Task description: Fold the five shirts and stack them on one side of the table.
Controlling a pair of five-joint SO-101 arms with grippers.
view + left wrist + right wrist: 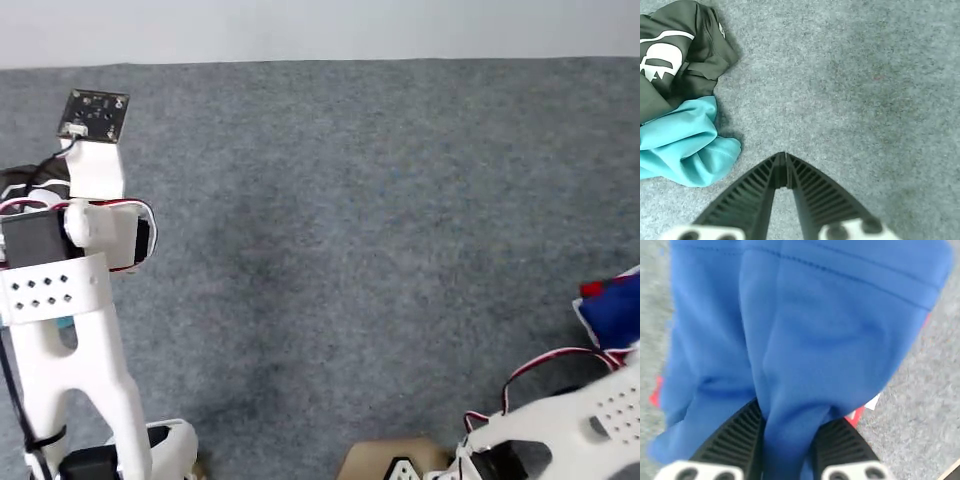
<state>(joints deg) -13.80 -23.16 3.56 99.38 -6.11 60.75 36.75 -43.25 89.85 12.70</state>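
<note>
**Blue shirt put-down in hand**

On the tabletop, the blue shirt is bunched at the far right, with the right jaws clenched on a fold. The teal shirt and dark shirt are heaped near the left jaws, which are closed on nothing. Next, likely: you let go of blue on the red item at the right.

Blue shirt: 4 o'clock on table, cropped by frame edge. Red item under it: mostly hidden, kind unclear. Dark shirt, teal shirt: both partly cropped.

White plastic arms, black ribbed gripper, red-white-black cables, perforated panels
</note>
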